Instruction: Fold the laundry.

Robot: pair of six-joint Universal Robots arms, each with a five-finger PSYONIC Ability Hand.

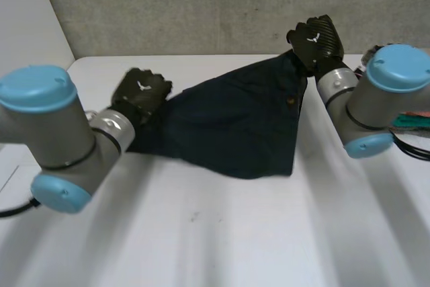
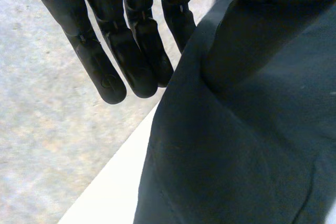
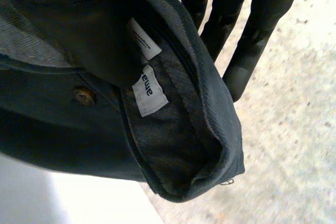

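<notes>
- While no fold looks made yet, dark garment (image 1: pixel 235 126) hangs spread over bench (image 1: pixel 201 233).
- Left robot hand (image 1: pixel 141 92): clamped, nine-o'clock corner.
- Right robot hand (image 1: pixel 316 38): clamped, one-o'clock collar.

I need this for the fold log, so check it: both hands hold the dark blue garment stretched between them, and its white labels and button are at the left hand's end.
One thing is wrong: the white labels and the button are at the end held by the right hand, as the right wrist view shows. The rest stands: that hand and the left hand hold the dark blue garment stretched between them.
</notes>
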